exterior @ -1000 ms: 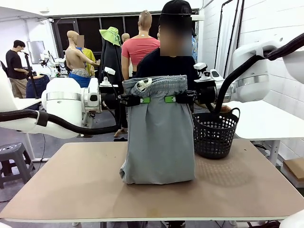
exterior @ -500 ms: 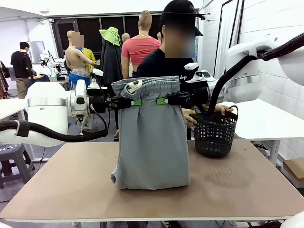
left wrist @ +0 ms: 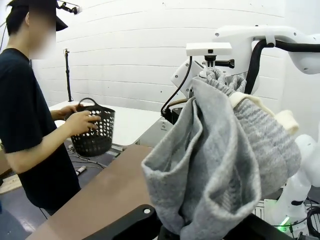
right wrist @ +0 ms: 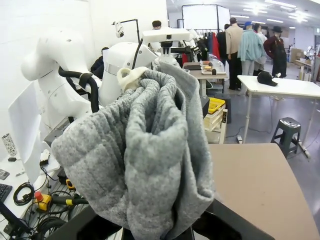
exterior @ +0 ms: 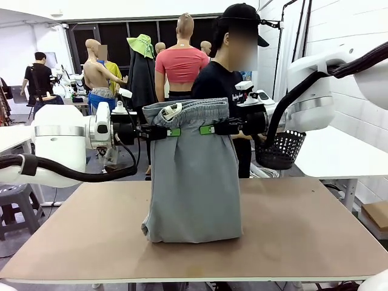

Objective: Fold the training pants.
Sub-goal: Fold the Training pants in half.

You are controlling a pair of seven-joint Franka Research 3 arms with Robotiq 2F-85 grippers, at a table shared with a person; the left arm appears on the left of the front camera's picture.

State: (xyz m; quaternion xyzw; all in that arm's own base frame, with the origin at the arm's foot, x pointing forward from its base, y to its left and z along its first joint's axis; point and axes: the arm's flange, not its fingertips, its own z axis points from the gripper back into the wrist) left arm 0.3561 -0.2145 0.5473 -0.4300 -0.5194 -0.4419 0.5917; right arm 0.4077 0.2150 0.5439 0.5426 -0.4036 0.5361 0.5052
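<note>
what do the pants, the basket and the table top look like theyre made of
The training pants: soft light grey knit, likely cotton jersey; it drapes in loose folds, and the wrist views show a fuzzy, slightly ribbed weave at the gathered waistband.
The basket in the person's hands: probably moulded black plastic, rigid with rows of regular holes.
The table: matte brown board, possibly fibreboard; flat, no gloss or visible grain.

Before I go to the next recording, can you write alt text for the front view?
Two white robot arms hold light grey training pants up by the waistband, the left hand and right hand each shut on it, the folded lower end resting on the brown table. Behind, a person in black lifts a black mesh basket off the table.
</note>
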